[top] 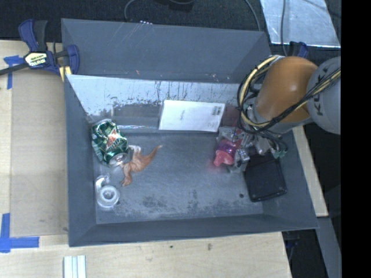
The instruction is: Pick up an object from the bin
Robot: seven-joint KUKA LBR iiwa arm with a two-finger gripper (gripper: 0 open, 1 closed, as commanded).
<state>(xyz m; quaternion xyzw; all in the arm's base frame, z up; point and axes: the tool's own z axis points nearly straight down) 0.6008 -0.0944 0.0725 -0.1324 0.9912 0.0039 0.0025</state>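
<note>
Grey metal bin (185, 184), seen from above, with your arm reaching in from the right under its orange cover (287, 91). Your claw (236, 149) sits low at the right of the bin floor, right against a small pink toy (222, 157). Cables and metal parts crowd it, so you cannot tell how far it is open or whether it has hold of the toy. Just beside it, toward the near right corner, lies a flat black pouch (265, 178). Behind it, a white box (191, 116) leans on the back wall. Well apart on the left are an orange dinosaur (138, 162), a crushed green can (108, 142) and a clear tape roll (107, 194). The pink toy looks light and lumpy, probably plastic or rubber, perhaps slippery. You would likely do best to take it squarely across its narrow middle, so it does not squirt out sideways.
</note>
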